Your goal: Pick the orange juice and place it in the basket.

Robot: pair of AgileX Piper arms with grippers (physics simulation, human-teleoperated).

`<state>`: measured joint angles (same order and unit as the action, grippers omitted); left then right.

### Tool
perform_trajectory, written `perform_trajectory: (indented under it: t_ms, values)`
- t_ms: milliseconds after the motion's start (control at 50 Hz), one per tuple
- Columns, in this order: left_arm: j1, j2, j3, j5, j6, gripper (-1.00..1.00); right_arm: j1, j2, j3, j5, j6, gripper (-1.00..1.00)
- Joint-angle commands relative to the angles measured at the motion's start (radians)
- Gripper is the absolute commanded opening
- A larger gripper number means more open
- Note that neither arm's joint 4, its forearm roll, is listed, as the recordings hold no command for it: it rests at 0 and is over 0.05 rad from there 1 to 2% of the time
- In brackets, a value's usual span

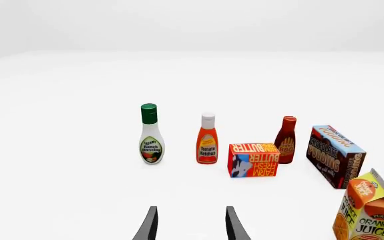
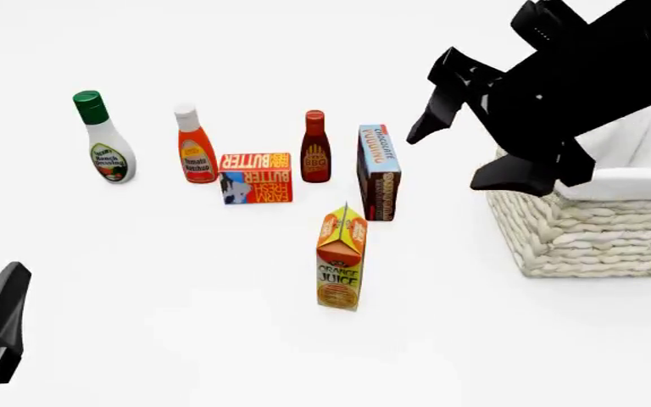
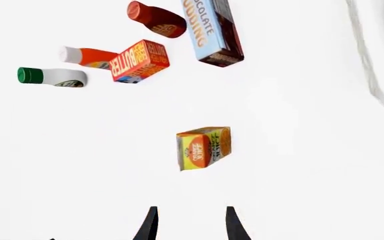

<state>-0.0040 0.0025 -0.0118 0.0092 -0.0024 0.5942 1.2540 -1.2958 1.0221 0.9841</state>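
1. Left wrist: left gripper (image 1: 190, 226) fingers apart, holding nothing; orange juice (image 1: 369, 210) stands off to the side.
2. Front: carton upright near the pudding box (image 2: 379, 172); basket (image 2: 589, 227) well apart.
3. Right wrist: right gripper (image 3: 190, 225) spread, empty, above the carton.

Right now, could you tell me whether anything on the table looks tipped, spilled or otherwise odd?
Nothing stands out. The orange juice stands upright and intact, apart from the other groceries, and the basket sits level. No spills show.
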Motion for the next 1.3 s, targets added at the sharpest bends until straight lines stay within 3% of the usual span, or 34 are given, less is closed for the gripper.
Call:
perform_trajectory:
  t_ms: [20, 220, 280, 720, 860, 1300]
  values:
    - [0.0, -0.001, 0.001, -0.002, 0.003, 1.0, 0.02, 0.082, -0.086, 0.058, 0.007, 1.0]
    - [0.0, -0.001, 0.001, -0.002, 0.003, 1.0, 0.046, 0.14, -0.151, 0.11, 0.031, 1.0]
    - [0.0, -0.001, 0.001, -0.002, 0.003, 1.0, 0.025, 0.162, -0.181, 0.138, 0.011, 1.0]
    - [0.0, -0.001, 0.001, -0.002, 0.003, 1.0, 0.11, 0.232, -0.226, 0.191, 0.077, 1.0]
    - [0.0, -0.001, 0.001, -0.002, 0.003, 1.0, 0.088, 0.277, -0.238, 0.198, 0.029, 1.0]
    - [0.0, -0.001, 0.001, -0.002, 0.003, 1.0, 0.086, 0.365, -0.269, 0.198, -0.011, 1.0]
